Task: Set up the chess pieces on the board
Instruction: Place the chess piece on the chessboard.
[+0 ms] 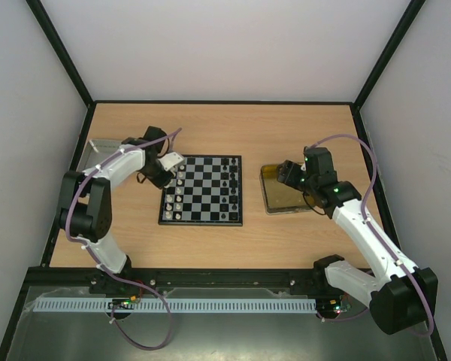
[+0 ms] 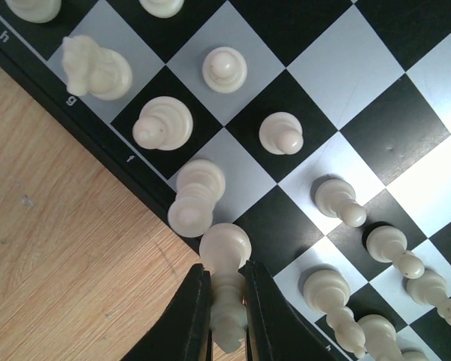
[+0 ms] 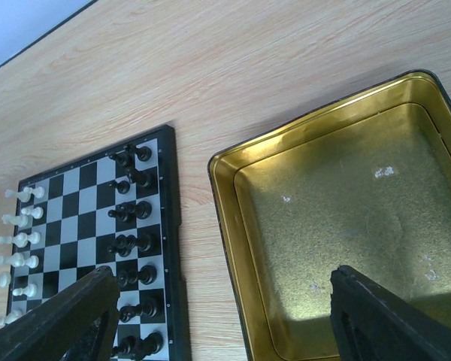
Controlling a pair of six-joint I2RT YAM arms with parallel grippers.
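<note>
L gripper (image 2: 224,289) clamps a tall white piece (image 2: 225,248), prob. king or queen, at the board's (image 2: 395,139) 9 o'clock back row. Long axis upright, base at claw's 12 o'clock. R gripper (image 3: 225,331) released over yellow tray (image 3: 231,226), farther off.

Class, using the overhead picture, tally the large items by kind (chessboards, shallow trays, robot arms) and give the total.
Chessboards: 1 (board)
Shallow trays: 2 (yellow-tinted tray, silver tray)
Robot arms: 2 (left arm, right arm)
Total: 5
</note>
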